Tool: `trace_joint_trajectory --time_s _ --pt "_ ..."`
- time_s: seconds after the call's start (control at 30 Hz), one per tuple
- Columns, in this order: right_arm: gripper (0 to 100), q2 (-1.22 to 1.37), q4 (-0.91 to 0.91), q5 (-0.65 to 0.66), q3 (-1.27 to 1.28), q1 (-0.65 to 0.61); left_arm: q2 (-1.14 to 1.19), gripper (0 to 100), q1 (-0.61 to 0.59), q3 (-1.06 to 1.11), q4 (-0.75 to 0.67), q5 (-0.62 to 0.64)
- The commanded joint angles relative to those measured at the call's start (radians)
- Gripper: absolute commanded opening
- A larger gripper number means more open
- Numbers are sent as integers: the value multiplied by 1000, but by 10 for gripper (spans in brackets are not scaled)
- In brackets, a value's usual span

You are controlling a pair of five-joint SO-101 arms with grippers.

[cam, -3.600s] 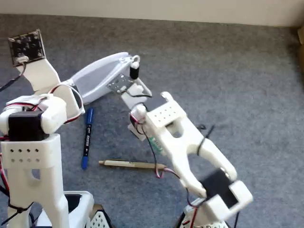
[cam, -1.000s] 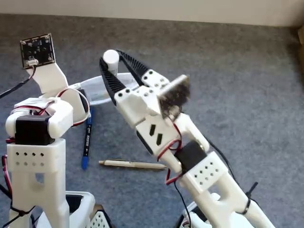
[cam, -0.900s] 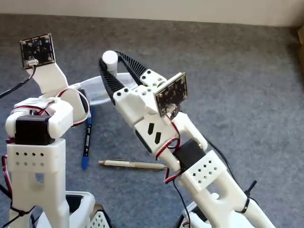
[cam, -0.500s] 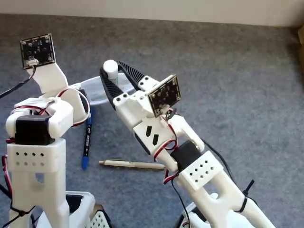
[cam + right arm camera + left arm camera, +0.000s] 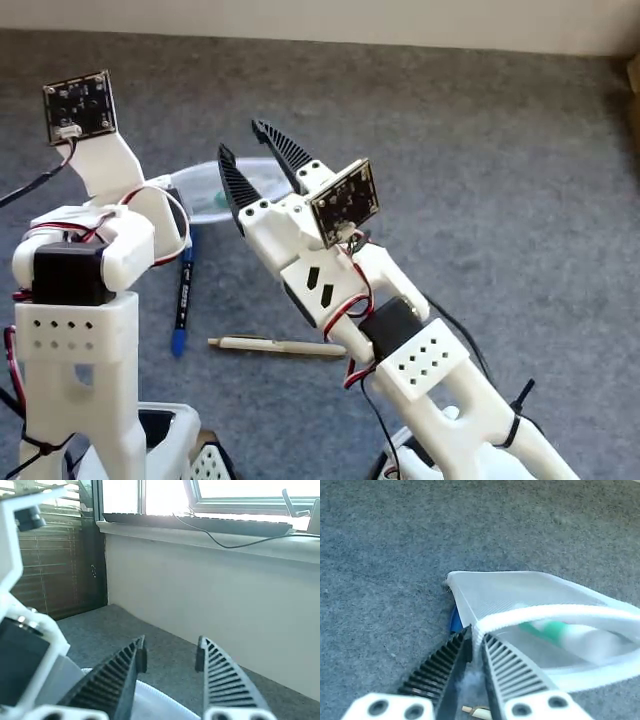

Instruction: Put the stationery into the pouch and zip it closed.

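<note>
Blue pen (image 5: 183, 290) points at the pouch (image 5: 520, 597) pinched by left tool (image 5: 474, 639); right tool (image 5: 239, 138) gapes empty.

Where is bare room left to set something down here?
Widest free patch: grey carpet right of the right arm, up to the wall. A strip also lies beyond the pouch. Crowded: between the arms, where the blue pen and beige pen lie.

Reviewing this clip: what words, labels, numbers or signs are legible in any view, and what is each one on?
No text can be read in any view.
Blue pen: light print runs along the barrel, too small to read.
Beige pen: no print that I can make out.
Pouch: plain mesh and white rim, with no label or sign showing.
</note>
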Motion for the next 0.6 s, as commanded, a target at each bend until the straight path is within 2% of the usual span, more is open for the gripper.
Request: trace_joint_trajectory --time_s 0.0,0.1,0.2,0.37,0.57 --pt "146 -38 -15 0 -16 -4 7 7 5 2 -6 12" --pt "146 -91 39 0 -16 -4 7 7 5 1 -6 12" --pt "146 -162 216 0 -21 -4 7 7 -1 -2 -9 11" --pt "146 -259 469 -3 -90 -4 7 7 -82 -44 -6 12" --pt "146 -315 717 -6 -91 -4 7 7 -153 -124 -5 12"
